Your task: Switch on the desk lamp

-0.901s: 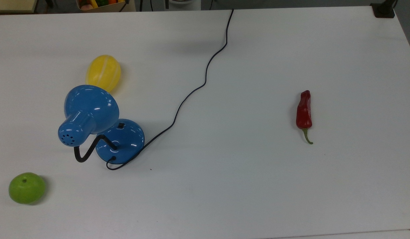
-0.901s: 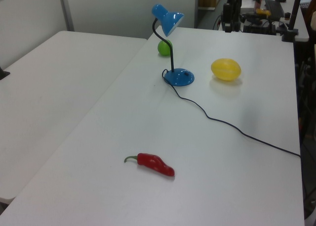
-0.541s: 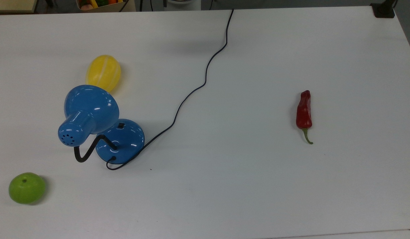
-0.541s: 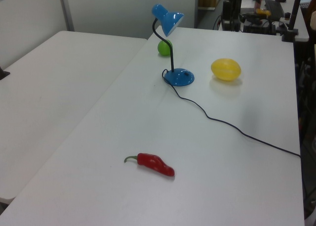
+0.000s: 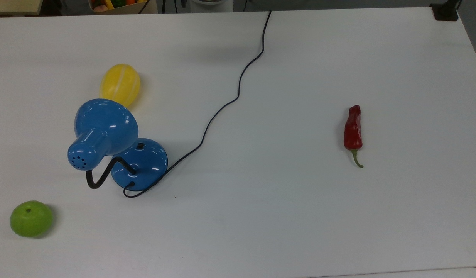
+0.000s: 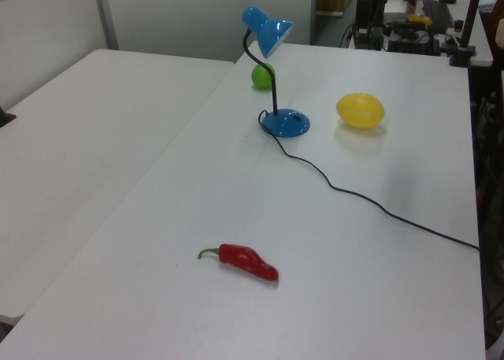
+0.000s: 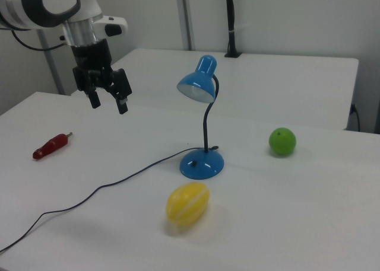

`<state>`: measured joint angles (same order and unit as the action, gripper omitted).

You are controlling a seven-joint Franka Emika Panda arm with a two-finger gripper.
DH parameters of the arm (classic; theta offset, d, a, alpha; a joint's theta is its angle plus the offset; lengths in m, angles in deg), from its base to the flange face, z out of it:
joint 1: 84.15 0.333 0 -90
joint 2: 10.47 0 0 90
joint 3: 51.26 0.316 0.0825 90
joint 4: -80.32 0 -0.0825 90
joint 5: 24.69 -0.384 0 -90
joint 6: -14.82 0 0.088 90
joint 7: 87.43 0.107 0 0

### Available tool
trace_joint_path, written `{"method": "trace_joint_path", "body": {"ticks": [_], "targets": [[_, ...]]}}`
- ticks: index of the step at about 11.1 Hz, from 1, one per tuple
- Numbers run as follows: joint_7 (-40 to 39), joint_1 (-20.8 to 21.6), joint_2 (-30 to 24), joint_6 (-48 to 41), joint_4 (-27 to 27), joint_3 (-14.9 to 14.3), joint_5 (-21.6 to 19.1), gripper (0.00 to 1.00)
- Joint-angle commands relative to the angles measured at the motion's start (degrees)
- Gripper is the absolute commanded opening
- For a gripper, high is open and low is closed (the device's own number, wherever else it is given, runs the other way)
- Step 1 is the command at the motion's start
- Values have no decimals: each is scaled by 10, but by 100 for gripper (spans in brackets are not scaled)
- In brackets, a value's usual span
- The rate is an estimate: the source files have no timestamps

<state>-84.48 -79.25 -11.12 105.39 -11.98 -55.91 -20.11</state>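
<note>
Nothing on the surface (image 5: 284, 216) has shifted since the earlier frames: lamp, cord and fruit lie exactly as they did. Going left to right across the top view, a green apple (image 5: 31, 218) sits at about 8 o'clock, well apart from the desk lamp (image 5: 139, 164), which stands left of centre at about 9 o'clock with its shade leaning out over a yellow melon (image 5: 120, 85) just beyond it. The lamp's glossy blue metal looks hard and slippery, and the round base probably carries most of the weight, so it should stay put under a light push; the black gooseneck would likely flex if bumped. No lifting seems needed: the point of contact is the small black switch (image 5: 140, 146) on top of the base, on the side nearest the melon, best pressed straight down with one fingertip. The thin cord (image 5: 222, 107) trails off toward 12 o'clock and could tug the base if snagged. A red chili pepper (image 5: 353, 129) lies far off at 3 o'clock. In the right view the gripper (image 7: 107, 99) hangs high above the surface, well apart from the lamp, its jaws spread and empty. No brand, label or writing can be read anywhere.
</note>
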Motion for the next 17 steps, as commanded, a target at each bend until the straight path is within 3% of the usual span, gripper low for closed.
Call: {"method": "trace_joint_path", "body": {"ticks": [1,11,12,13,15,16,17], "targets": [[-14,4,5,-10,10,-2,-11,100],[-14,10,25,4,10,6,-2,100],[-15,9,25,5,10,6,-2,96],[-15,9,25,10,10,6,-3,72],[-15,9,24,17,9,6,-7,14],[-15,9,25,18,9,6,-7,0],[-15,8,24,18,10,6,-7,0]]}}
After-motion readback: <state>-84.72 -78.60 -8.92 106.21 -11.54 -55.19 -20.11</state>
